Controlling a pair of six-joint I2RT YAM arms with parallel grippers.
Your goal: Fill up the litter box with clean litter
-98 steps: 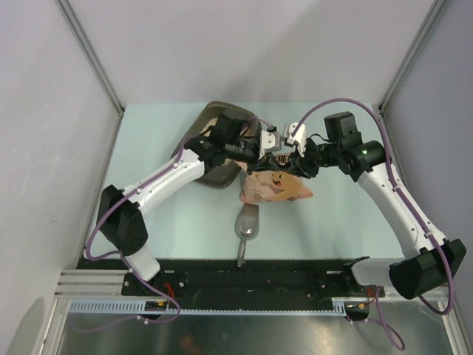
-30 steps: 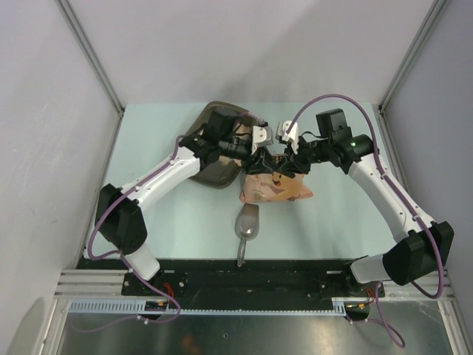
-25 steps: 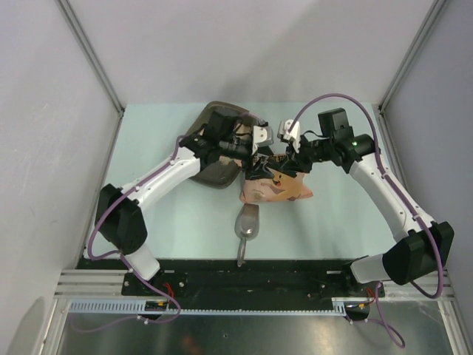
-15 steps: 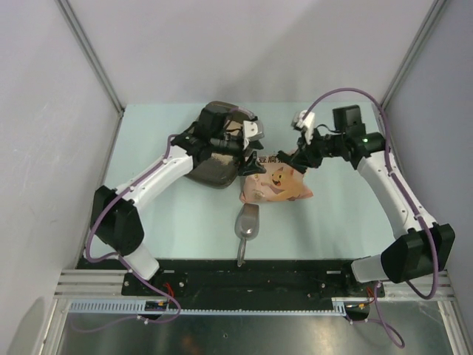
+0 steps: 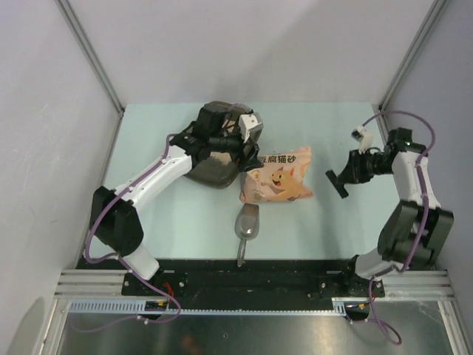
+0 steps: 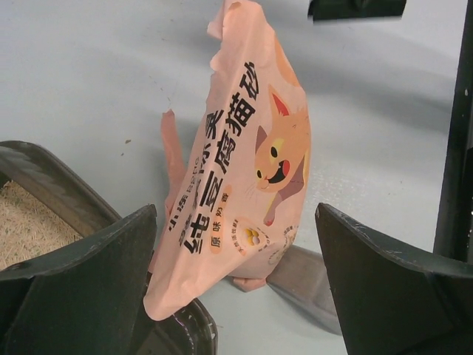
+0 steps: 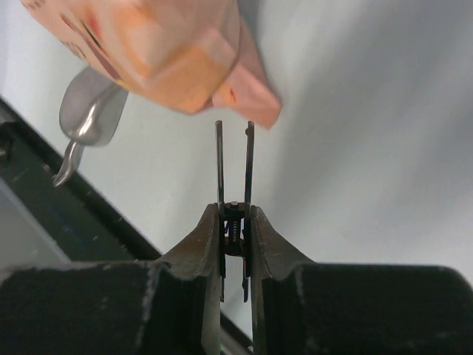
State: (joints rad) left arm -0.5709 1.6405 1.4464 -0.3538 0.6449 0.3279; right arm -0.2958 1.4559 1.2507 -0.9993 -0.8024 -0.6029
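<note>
While the left gripper (image 5: 250,154) hangs over the left end of the bag (image 5: 279,176), its fingers (image 6: 89,281) stand wide apart and grip nothing. Through its wrist camera I see the bag framed between them: salmon-pink, cartoon cat, black Chinese characters, far edge crumpled. It lies flat on the table (image 5: 170,214). The litter box (image 5: 218,176) sits just left of the bag, a dark shallow tray with a raised rim, mostly under the left arm in the overhead view. One corner of the bag overlaps that rim in the left wrist view. The clean litter (image 6: 22,222) shows as pale beige grains inside the tray (only a small patch at the frame edge, so I cannot tell how full the tray is). A grey metal scoop (image 5: 249,222) lies on the near side of the bag, bowl up against the bag's edge and handle pointing toward the arm bases. The right gripper (image 5: 338,183) is off to the right of the bag, clear of it. Its fingertips are drawn nearly together with a long, thin black clip held between them.
</note>
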